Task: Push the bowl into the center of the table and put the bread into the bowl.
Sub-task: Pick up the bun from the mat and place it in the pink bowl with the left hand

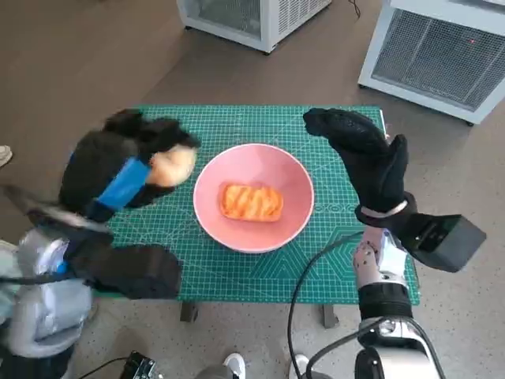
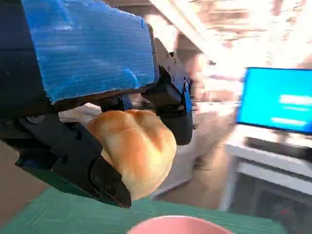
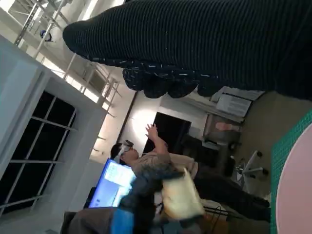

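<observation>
On the green cutting mat covering the table (image 1: 237, 272), midway between its edges, sits the pink bowl (image 1: 293, 180), so pushing looks finished and the bread step is under way. Inside the bowl already lies one orange-glazed pastry (image 1: 251, 201). Over the mat's left edge, beside the bowl's rim, the left hand (image 1: 118, 178) hangs with its fingers clasped round a pale bread roll (image 2: 134, 148). Next it likely must travel over the bowl and let go. Near the right edge, the gloved right hand (image 1: 367, 154) is raised, fingers released and empty.
</observation>
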You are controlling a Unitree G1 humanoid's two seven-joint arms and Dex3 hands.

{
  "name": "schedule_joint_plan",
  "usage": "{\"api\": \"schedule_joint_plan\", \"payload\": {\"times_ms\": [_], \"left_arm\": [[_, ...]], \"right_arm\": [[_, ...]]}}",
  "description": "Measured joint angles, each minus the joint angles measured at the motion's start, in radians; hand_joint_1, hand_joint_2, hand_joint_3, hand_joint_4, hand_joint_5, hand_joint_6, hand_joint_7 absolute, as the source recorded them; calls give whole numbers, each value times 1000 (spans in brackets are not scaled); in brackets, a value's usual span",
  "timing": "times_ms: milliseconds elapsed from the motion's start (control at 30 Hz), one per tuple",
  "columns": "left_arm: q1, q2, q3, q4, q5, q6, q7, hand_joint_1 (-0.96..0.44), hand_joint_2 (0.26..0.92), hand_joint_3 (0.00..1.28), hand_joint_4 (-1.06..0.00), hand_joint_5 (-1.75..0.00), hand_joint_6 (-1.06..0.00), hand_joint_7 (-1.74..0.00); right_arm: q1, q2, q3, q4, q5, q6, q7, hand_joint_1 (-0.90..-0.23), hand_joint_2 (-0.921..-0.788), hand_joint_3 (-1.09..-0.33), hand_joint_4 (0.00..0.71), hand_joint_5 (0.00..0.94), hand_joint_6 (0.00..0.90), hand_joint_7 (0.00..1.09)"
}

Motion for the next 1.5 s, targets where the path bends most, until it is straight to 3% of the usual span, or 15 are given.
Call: {"api": "schedule_joint_plan", "payload": {"times_ms": [167, 367, 700, 833, 900, 933, 967, 1033, 1133, 1500], "left_arm": [[-97, -31, -97, 104, 9, -73, -5, 2, 917, 21, -773, -1072, -661, -1135], [-175, -83, -179, 225, 9, -149, -5, 2, 918, 20, -767, -1089, -663, -1122], [-197, -155, -255, 440, 19, -209, 36, 2, 920, 49, -746, -1116, -613, -1168], [-195, -169, -270, 513, 20, -223, 62, 2, 921, 105, -675, -1189, -554, -1227], [-189, -176, -271, 532, 18, -220, 63, 1, 921, 171, -589, -1255, -487, -1318], [-185, -179, -271, 535, 17, -217, 63, 5, 881, 166, -510, -1001, -432, -1091], [-179, -183, -271, 535, 12, -210, 62, 6, 872, 155, -504, -869, -432, -973], [-170, -192, -269, 533, 4, -195, 56, -19, 857, 87, -459, -405, -428, -552], [-151, -204, -268, 514, -9, -156, 30, -80, 838, 26, -384, -106, -410, -242], [-105, -198, -244, 416, -41, -115, -7, -247, 817, 1, -215, -2, -353, -62]], "right_arm": [[4, -15, -5, -1, 2, -3, 2, -693, -921, -776, 170, 2, -1, 588], [7, -3, -1, -4, 1, -4, 4, -691, -921, -777, 171, 2, -1, 588], [20, -10, -3, -22, 1, -10, 3, -699, -921, -782, 168, 1, -1, 587], [28, -10, -2, -28, 1, -11, 1, -700, -921, -784, 169, 1, -1, 586], [34, -10, -2, -33, 0, -12, -2, -700, -921, -784, 169, 1, -1, 586], [36, -10, -2, -35, 0, -13, -4, -700, -921, -783, 169, 1, -1, 585], [38, -10, -2, -36, 0, -13, -6, -699, -921, -783, 169, 1, -1, 584], [40, -10, -2, -38, 0, -14, -8, -699, -921, -782, 170, 1, -1, 583], [40, -9, -1, -41, 0, -15, -13, -698, -921, -780, 171, 2, -1, 581], [41, -7, 4, -49, -3, -20, -33, -700, -921, -781, 171, 2, -1, 580]]}}
